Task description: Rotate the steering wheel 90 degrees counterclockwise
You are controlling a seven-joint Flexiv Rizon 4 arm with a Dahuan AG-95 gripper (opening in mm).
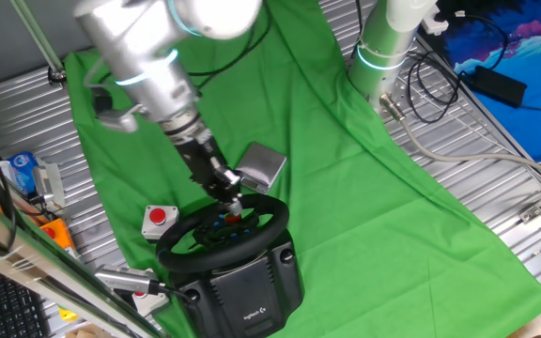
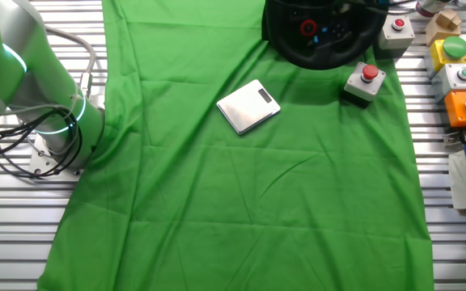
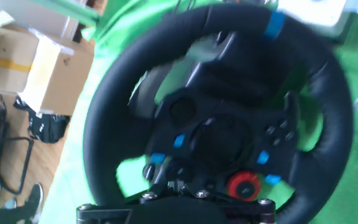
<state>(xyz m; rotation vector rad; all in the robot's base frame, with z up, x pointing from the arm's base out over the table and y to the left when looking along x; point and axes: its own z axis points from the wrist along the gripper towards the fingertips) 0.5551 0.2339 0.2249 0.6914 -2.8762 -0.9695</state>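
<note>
The black steering wheel (image 1: 272, 219) sits on its bulky black base (image 1: 242, 286) with a white logo, at the front of the green cloth. It also shows at the top edge of the other fixed view (image 2: 322, 50). In the hand view the steering wheel (image 3: 114, 106) fills the frame, blurred, with red and blue hub buttons and a blue stripe on the far rim. My gripper (image 1: 234, 200) comes down over the wheel's hub and looks shut. In the hand view my gripper (image 3: 176, 190) covers the near rim, and its fingertips are hidden in the dark.
A red push-button on a white box (image 1: 158, 218) stands just left of the wheel, also in the other fixed view (image 2: 368, 78). A flat silver digital scale lies behind the wheel. Several more button boxes (image 2: 459, 77) line the cloth's edge. A second arm's base (image 1: 383, 47) stands at the back.
</note>
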